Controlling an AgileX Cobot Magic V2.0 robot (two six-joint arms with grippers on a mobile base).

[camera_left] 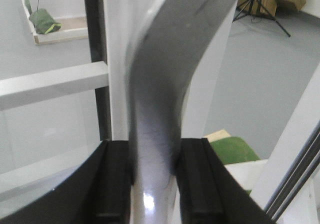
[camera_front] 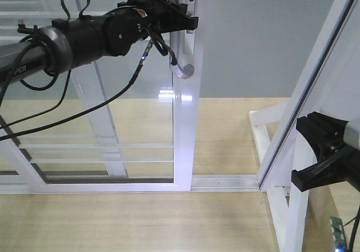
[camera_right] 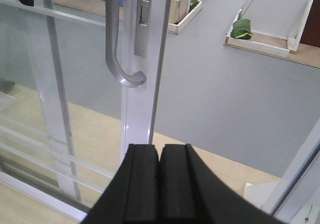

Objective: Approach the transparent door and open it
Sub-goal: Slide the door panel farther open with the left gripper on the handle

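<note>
Transparent door (camera_front: 184, 134) fills left-centre of the front view, standing upright with its bottom rail in the floor track (camera_front: 225, 181). Glass is clear, with thin paired white bars low down. The handle-side stile is its right edge. Grey bar handle (camera_front: 181, 68) runs down that stile and its lower end curves back into the frame. Left gripper (camera_front: 183, 24) is on the handle's upper part, arm reaching in from the left with cables looping under it. Left wrist cam confirms: both black fingers (camera_left: 112, 184) are pressed against the bar, one each side, so the jaws are closed down to the bar's width with the handle clamped between them. Right of the stile there's a gap showing grey floor (camera_front: 253, 38), then a slanted white post (camera_front: 315, 94) with a brace at its foot. Right gripper (camera_right: 160, 184) hangs back from the door, well apart from it and facing stile and handle; its pads are pressed flat together with nothing between them. Wood floor (camera_front: 225, 218) runs under and in front of the track. Beyond the door on the grey floor is a wooden tray (camera_right: 260, 46) with a green bag (camera_right: 242, 28) in it. A tripod (camera_left: 260, 4) shows at top right of the left wrist view.
</note>
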